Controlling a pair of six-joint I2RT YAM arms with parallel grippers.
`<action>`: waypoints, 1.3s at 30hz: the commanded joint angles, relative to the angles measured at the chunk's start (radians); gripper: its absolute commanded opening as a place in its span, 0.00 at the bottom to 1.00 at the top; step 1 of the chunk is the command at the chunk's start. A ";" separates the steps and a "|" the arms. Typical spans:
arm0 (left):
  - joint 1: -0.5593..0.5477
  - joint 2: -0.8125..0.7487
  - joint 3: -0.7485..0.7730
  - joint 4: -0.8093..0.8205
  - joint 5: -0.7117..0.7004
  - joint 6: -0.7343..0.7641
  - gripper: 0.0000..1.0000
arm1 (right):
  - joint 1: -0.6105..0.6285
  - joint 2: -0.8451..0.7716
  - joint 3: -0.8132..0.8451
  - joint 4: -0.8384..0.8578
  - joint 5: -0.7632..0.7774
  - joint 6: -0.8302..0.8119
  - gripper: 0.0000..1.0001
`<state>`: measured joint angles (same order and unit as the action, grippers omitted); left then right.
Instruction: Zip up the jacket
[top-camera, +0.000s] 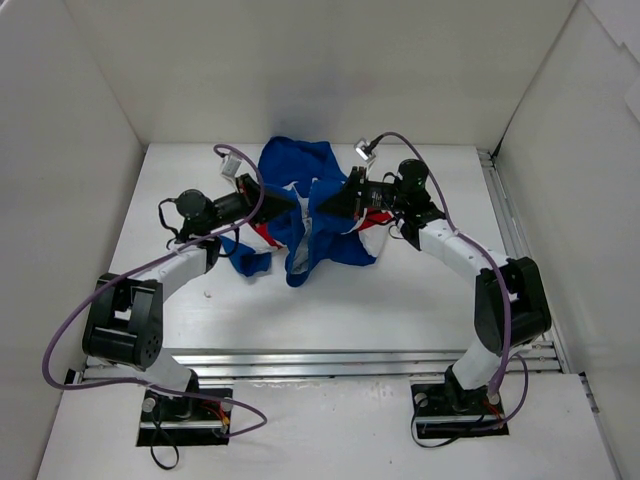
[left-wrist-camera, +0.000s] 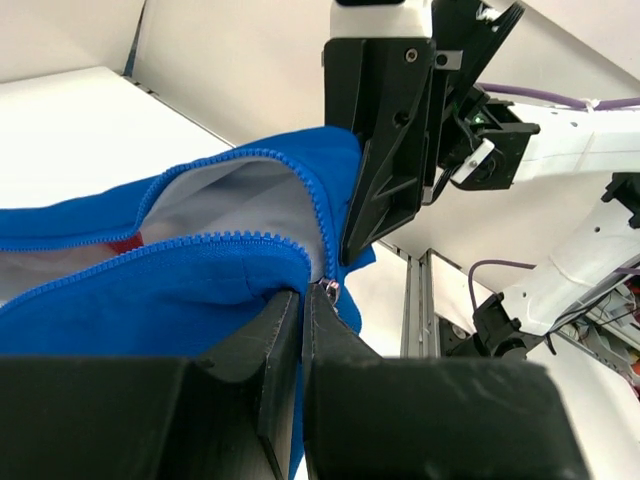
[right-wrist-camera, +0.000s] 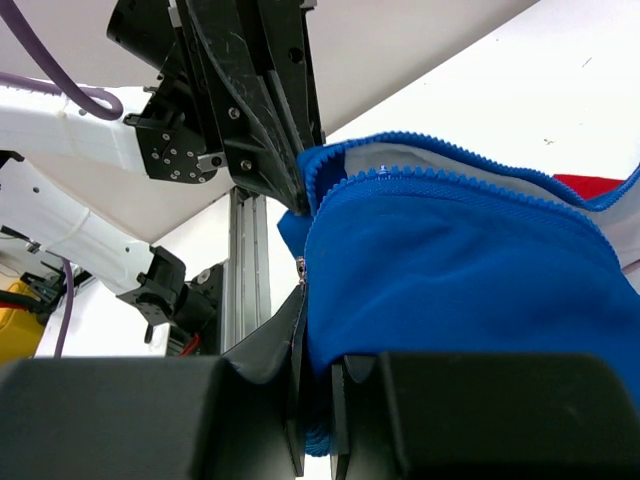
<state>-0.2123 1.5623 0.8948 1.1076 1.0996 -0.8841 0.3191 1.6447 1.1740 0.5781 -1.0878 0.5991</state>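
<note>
The blue jacket (top-camera: 293, 165) with red and white panels lies bunched at the table's middle, its zipper open and its grey lining showing. My left gripper (top-camera: 289, 207) is shut on the jacket's front edge, right by the small metal zipper slider (left-wrist-camera: 328, 292). My right gripper (top-camera: 323, 203) faces it from the right and is shut on a fold of blue fabric at the facing zipper edge (right-wrist-camera: 460, 280). In the left wrist view the left gripper (left-wrist-camera: 303, 296) pinches the fabric (left-wrist-camera: 180, 290), with the right gripper (left-wrist-camera: 385, 150) just beyond. In the right wrist view the right gripper (right-wrist-camera: 316, 350) holds the fold beside the slider (right-wrist-camera: 301, 266).
White walls (top-camera: 90, 90) enclose the table at the back and both sides. An aluminium rail (top-camera: 350, 360) runs along the near edge and another (top-camera: 505, 210) along the right side. Purple cables (top-camera: 440, 210) loop off both arms.
</note>
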 joint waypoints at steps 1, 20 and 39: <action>-0.009 -0.028 0.052 0.052 0.025 0.047 0.00 | -0.005 -0.020 0.059 0.115 -0.030 0.004 0.00; -0.027 -0.016 0.072 0.060 0.074 0.050 0.00 | -0.003 0.000 0.079 0.143 -0.046 0.024 0.00; -0.027 -0.031 0.067 0.057 0.057 0.060 0.00 | 0.001 0.007 0.064 0.147 -0.043 0.022 0.00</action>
<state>-0.2348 1.5688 0.9081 1.0847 1.1511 -0.8589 0.3199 1.6695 1.1976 0.6167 -1.1130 0.6243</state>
